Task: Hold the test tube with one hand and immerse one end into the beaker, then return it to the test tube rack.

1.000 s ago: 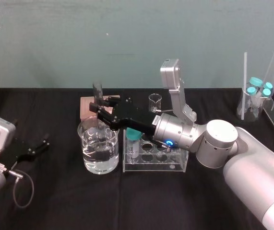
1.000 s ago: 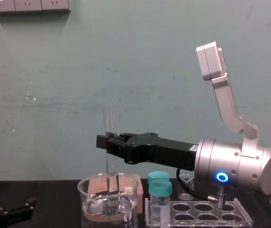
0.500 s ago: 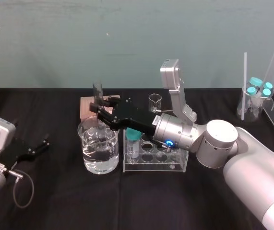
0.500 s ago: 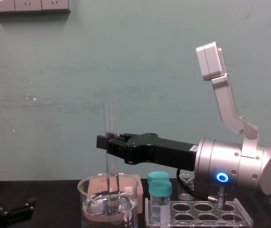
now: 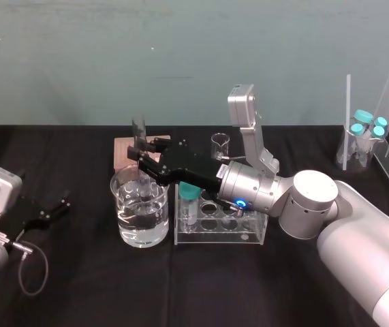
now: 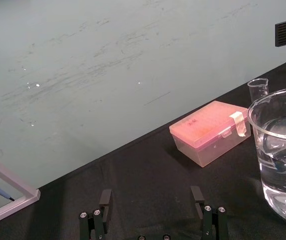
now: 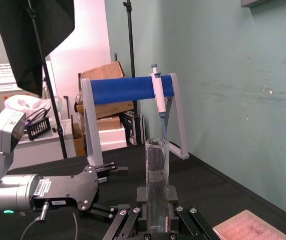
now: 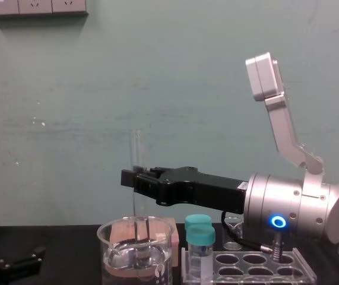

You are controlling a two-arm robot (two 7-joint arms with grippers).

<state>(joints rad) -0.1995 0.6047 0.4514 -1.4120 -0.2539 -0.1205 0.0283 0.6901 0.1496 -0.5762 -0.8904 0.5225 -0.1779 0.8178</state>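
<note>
– Over the beaker [image 5: 139, 216], what is being held by the right pincer [image 5: 139, 155]?
– The test tube [image 8: 136, 148] is gripped there, upright, with the pincer's fingers closed on its middle part. Its open top is seen above the fingers, and its lower part is passed down inside the beaker's rim.
– Can the dip be counted as done?
– It is judged to be the step in hand. The lower end appears to be set into the water, though the depth of the tip cannot be told through the glass.
– Where is the test tube rack [image 5: 220, 228] placed?
– It is stood on the table [image 5: 180, 293] just beside the beaker, on the robot's right of it, beneath the right wrist. A teal-capped vial [image 5: 190, 199] is kept at the end nearest the beaker, and several holes are seen unfilled.
– And the left pincer [image 5: 58, 208]?
– It is parked low at the table's left side, well apart from the glassware, with its fingers spread and nothing between them.
– What is left to be done?
– The tube has yet to be lifted out of the beaker, carried across to the rack and lowered into a free hole, and only then can the grip be let go. Roughly the first half may be reckoned as done.
</note>
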